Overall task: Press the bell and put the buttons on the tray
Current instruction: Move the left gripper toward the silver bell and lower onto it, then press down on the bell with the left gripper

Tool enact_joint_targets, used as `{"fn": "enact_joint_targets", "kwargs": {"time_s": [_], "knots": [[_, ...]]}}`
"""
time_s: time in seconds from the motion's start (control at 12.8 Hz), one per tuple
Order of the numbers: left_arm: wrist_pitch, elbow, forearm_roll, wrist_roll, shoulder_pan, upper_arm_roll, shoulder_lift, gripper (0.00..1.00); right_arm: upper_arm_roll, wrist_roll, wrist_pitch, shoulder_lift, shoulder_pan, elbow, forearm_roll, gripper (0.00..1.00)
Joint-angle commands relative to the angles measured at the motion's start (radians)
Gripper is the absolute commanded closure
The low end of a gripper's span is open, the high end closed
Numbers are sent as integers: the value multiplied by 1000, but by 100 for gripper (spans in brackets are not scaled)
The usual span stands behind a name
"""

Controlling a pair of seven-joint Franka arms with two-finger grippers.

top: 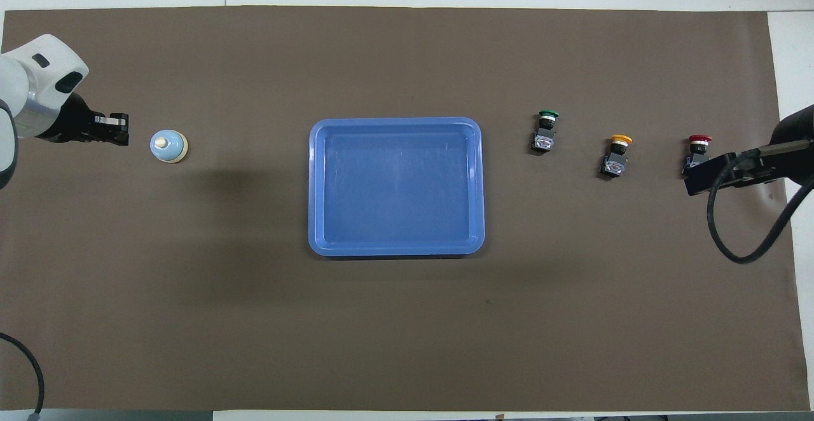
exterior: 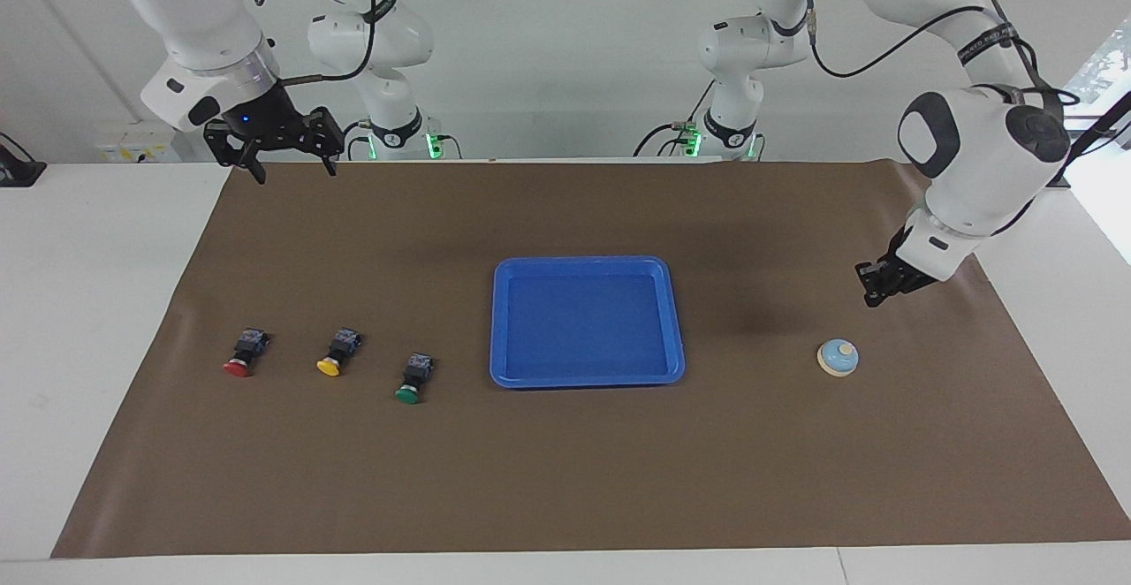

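The left hand [exterior: 875,289], fingers pressed together and empty, hangs in the air close to the bell [exterior: 838,358], which sits on the table toward the left arm's end, well apart from the blue tray [exterior: 587,378]. It should centre over the cream knob and come straight down. The right hand [exterior: 283,154] waits spread, above the table's edge.

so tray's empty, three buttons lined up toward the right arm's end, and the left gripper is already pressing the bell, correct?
Not pressing yet. In the facing view the left gripper, fingertips shut, hangs in the air short of the bell, with a clear gap to its knob. The rest holds: the tray is empty and the red, yellow and green buttons lie toward the right arm's end.
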Motion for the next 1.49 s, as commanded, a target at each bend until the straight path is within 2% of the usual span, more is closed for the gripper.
{"fn": "enact_joint_targets", "kwargs": {"time_s": [0.0, 0.78, 1.02, 1.18, 1.41], "knots": [[45, 32, 13, -3, -5, 4, 74, 100, 4, -20, 2, -19, -16, -21, 20, 0], [178, -28, 30, -15, -3, 5, 124, 100, 4, -20, 1, -19, -16, -21, 20, 0], [238, -85, 45, -26, -6, 5, 136, 100, 4, -21, 1, -19, -16, -21, 20, 0], [334, -157, 58, -27, -6, 7, 139, 100, 4, -20, 1, -19, -16, -21, 20, 0], [262, -108, 59, -26, -6, 8, 136, 100, 4, -20, 1, -20, -16, -21, 20, 0]]}}
